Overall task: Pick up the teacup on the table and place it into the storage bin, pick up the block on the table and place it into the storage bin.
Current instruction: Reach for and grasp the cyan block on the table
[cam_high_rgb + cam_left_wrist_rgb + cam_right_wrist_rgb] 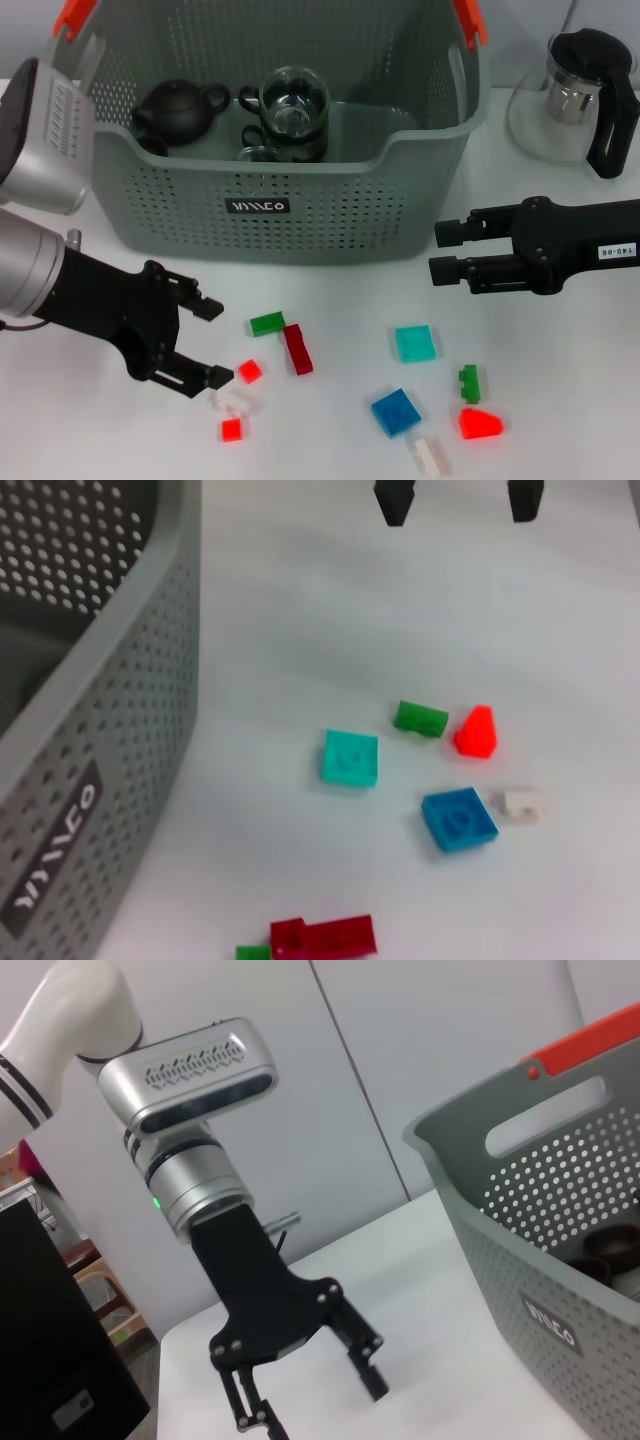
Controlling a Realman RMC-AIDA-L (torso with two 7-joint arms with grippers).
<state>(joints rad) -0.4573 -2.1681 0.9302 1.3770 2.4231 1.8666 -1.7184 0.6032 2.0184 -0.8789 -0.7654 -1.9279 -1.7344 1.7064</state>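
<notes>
The grey-green storage bin (255, 205) stands at the back middle of the table. It holds a black teapot (178, 108) and glass teacups (294, 101). No teacup shows on the table. Several small blocks lie in front of the bin, among them a green one (267, 323), a dark red one (297, 348) and a small red one (249, 371). My left gripper (215, 342) is open and empty, low over the table, just left of these blocks. My right gripper (442, 251) is open and empty, to the right of the bin's front corner.
More blocks lie at the front right: teal (414, 342), blue (396, 411), green (468, 383), a red wedge (480, 424) and white (430, 455). A glass pitcher with a black handle (575, 95) stands at the back right.
</notes>
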